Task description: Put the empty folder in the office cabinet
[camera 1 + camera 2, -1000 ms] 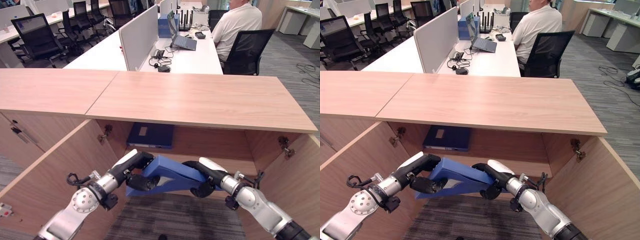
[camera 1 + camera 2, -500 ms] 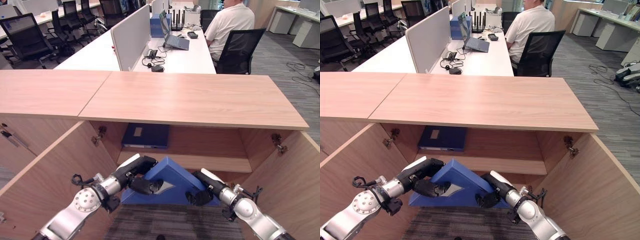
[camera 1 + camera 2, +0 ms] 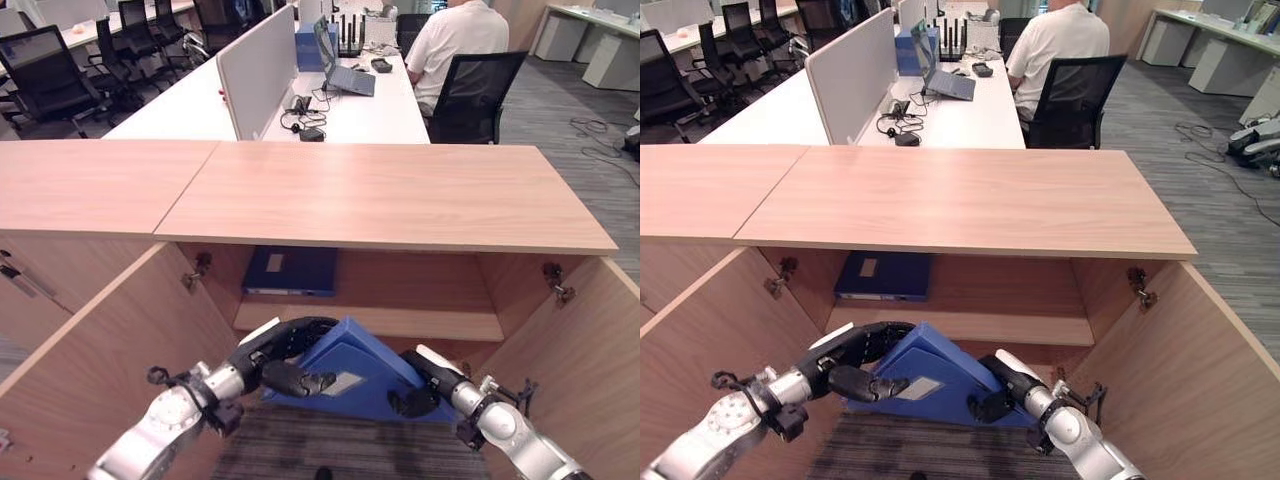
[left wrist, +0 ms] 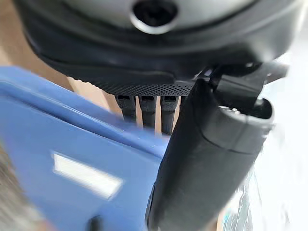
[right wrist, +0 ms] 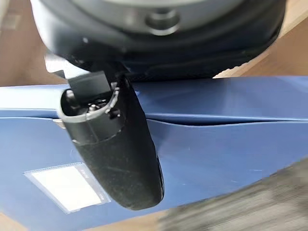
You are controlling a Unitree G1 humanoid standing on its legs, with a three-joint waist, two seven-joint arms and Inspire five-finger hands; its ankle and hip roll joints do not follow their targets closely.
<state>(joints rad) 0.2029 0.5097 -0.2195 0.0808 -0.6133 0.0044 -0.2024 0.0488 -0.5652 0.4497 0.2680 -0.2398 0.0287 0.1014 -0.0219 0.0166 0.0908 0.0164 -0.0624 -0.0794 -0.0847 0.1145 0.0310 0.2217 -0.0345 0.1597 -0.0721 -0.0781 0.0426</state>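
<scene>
The blue folder (image 3: 352, 372) with a white label (image 5: 67, 186) is held tilted in front of the open cabinet, its ridge pointing up. My left hand (image 3: 283, 356) is opening on its left side. The thumb (image 4: 207, 159) lies on the labelled face and the fingers (image 4: 144, 108) curl over the upper edge. On the folder's right side my right hand (image 3: 425, 385) is shut on it, with its thumb (image 5: 115, 144) pressed on the blue face (image 5: 221, 144).
A second dark blue folder (image 3: 290, 270) lies flat on the cabinet shelf. Both cabinet doors (image 3: 100, 350) (image 3: 590, 370) stand open at either side. The wooden cabinet top (image 3: 380, 195) overhangs the opening. A person (image 3: 455, 45) sits at a desk behind.
The folder, held flatter and higher in front of the cabinet a second ago, has tipped up and gone slightly lower, with both hands on it. The camera has shifted slightly.
</scene>
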